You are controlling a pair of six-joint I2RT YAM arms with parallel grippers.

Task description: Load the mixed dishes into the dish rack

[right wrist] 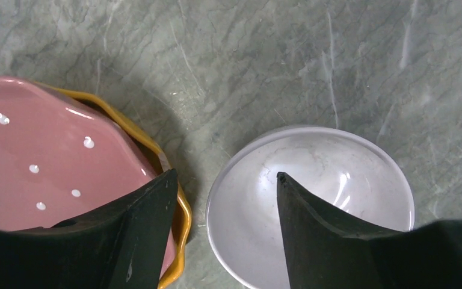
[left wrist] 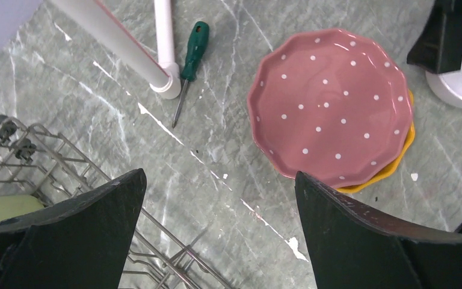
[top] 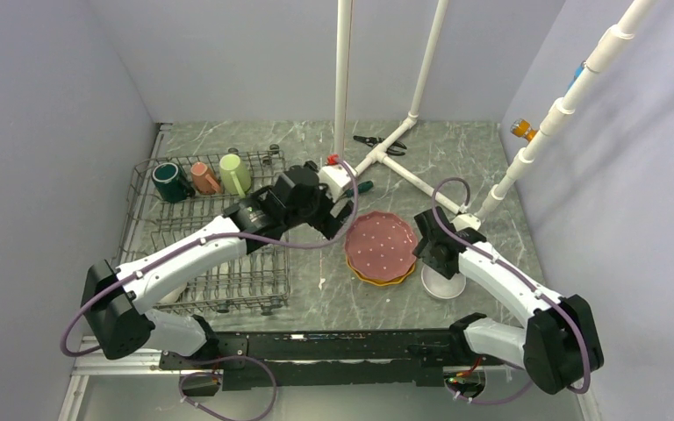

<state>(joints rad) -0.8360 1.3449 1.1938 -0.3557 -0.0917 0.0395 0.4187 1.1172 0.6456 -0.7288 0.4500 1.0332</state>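
A white pipe frame (top: 401,158) rises from the far middle of the grey marble table (top: 474,167). A green-handled screwdriver (left wrist: 190,57) lies just beside its foot, and black pliers (top: 372,140) lie farther back. None of these lies between the grippers and the dishes.

The large grey wire dish rack (top: 254,281) sits on the left of the table. A dark green mug (top: 169,181), a salmon mug (top: 204,178) and a light green mug (top: 235,174) stand in a row along its far side. The left arm crosses above the rack.

The pink scalloped plate with white dots (left wrist: 331,102) lies flat and face up in the middle of the table. It is stacked on the yellow-orange plate (left wrist: 397,162), whose rim shows only along the near right edge. Just beside them, to the right, the small white bowl (right wrist: 337,156) sits upright with its mouth up, apart from the plates. All three are round.

The left gripper (left wrist: 218,174) hangs over bare table between the rack's corner and the plates, its jaws spread wide and holding nothing. The right gripper (right wrist: 225,198) points down over the bowl's plate-side rim. One finger is above the edge of the stacked plates and the other above the bowl's inside. The jaws are partly apart with the rim between them, and the wrist view shows a gap on either side, so nothing is gripped.
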